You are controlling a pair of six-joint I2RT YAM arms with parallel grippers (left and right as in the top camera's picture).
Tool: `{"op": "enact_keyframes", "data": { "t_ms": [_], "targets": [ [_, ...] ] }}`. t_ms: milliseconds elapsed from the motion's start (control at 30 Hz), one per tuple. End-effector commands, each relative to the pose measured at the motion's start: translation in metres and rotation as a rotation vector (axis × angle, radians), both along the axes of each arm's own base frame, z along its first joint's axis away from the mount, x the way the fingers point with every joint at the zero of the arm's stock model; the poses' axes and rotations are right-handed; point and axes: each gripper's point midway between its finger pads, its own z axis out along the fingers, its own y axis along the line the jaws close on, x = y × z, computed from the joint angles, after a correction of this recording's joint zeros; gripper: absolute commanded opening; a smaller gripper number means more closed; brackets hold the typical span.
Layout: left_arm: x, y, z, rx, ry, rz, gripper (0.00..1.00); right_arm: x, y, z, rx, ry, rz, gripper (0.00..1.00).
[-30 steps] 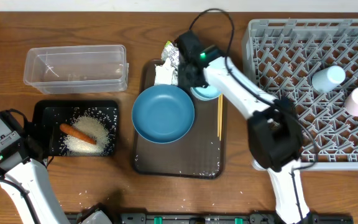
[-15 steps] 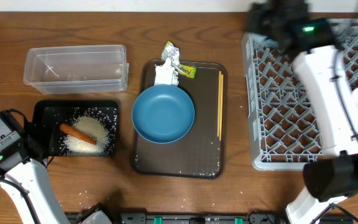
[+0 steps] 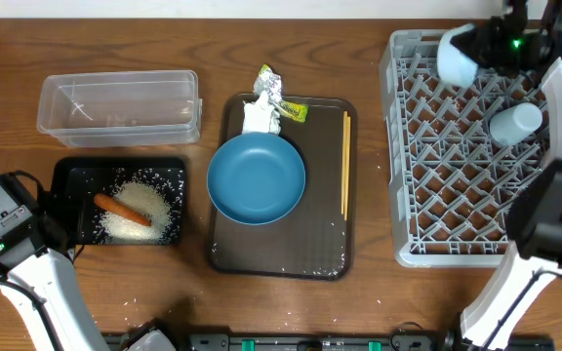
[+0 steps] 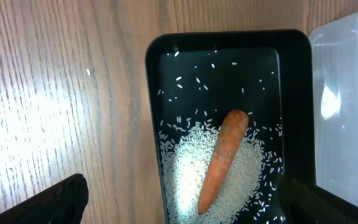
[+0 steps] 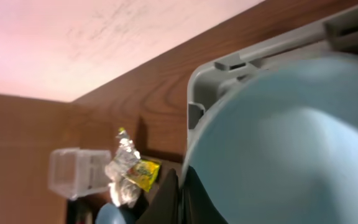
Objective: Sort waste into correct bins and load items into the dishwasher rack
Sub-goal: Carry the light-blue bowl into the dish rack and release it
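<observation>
**Small light-blue bowl (image 3: pixel 454 58) held over the rack's far-left corner**
The right gripper (image 3: pixel 474 47) is clamped tight on the bowl's rim, its arm stretched across the large grey plastic pegged rack (image 3: pixel 457 195). The left gripper (image 4: pixel 185 211) hangs wide open and empty above the shallow black bin (image 4: pixel 157 124), its arm low at the tabletop's near-left.

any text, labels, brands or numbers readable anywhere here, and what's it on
No text can be read in any view.
Packet: yellow-green with darker marks, too small and blurred to read.
Rack, tub, black bin: no labels visible.
</observation>
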Motion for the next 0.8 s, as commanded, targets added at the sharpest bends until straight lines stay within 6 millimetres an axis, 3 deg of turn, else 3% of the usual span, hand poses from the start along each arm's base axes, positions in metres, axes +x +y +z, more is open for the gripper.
{"op": "enact_keyframes", "data": {
  "t_ms": [0, 167, 233, 333, 433, 567, 767],
  "targets": [
    [0.002, 0.004, 0.006, 0.013, -0.008, 0.005, 0.98, -0.007, 0.016, 0.007, 0.2, -0.059, 0.151, 0.01],
    [0.002, 0.004, 0.006, 0.013, -0.008, 0.005, 0.98, -0.006, 0.007, -0.007, 0.258, -0.035, 0.15, 0.01],
    [0.002, 0.004, 0.006, 0.013, -0.008, 0.005, 0.98, -0.008, 0.009, 0.0, 0.298, -0.044, 0.168, 0.01],
    [0.002, 0.004, 0.006, 0.013, -0.008, 0.005, 0.98, -0.013, 0.017, 0.028, 0.411, -0.11, 0.26, 0.01],
    [0.002, 0.004, 0.006, 0.013, -0.008, 0.005, 0.98, -0.012, 0.018, 0.034, 0.464, -0.068, 0.251, 0.01],
    [0.002, 0.004, 0.006, 0.013, -0.008, 0.005, 0.98, -0.012, 0.017, 0.032, 0.461, -0.056, 0.237, 0.01],
    [0.002, 0.004, 0.006, 0.013, -0.008, 0.005, 0.98, -0.004, 0.005, 0.008, 0.387, 0.024, 0.12, 0.01]
  ]
}}
